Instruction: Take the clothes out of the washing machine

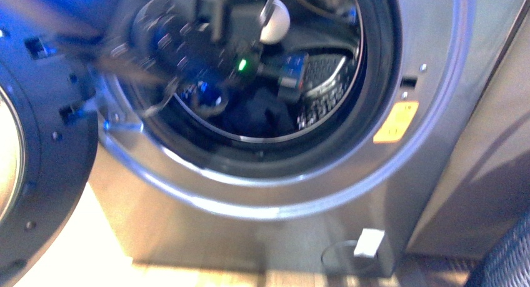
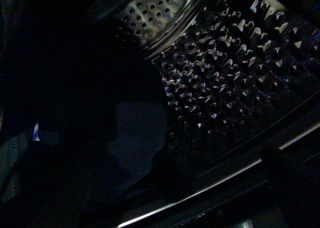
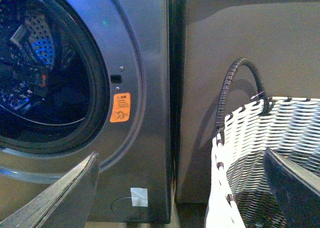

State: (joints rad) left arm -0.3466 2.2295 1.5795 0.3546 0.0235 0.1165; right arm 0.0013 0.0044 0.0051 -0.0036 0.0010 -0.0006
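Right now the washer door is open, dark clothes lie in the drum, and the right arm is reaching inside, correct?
Wrong arm: the left arm reaches inside. The left wrist view sits within the drum beside the clothes; the right wrist view sees the washer from outside.

Front and right wrist views face the washing machine point(image 1: 300, 237); left wrist looks inside its drum point(image 2: 225, 78).

Ahead of the right end effector point(image 3: 181, 155), an orange sticker point(image 3: 120, 107) on the washing machine point(image 3: 147, 48) shows a warning triangle. Its small print is too fine to read. No other writing is legible.
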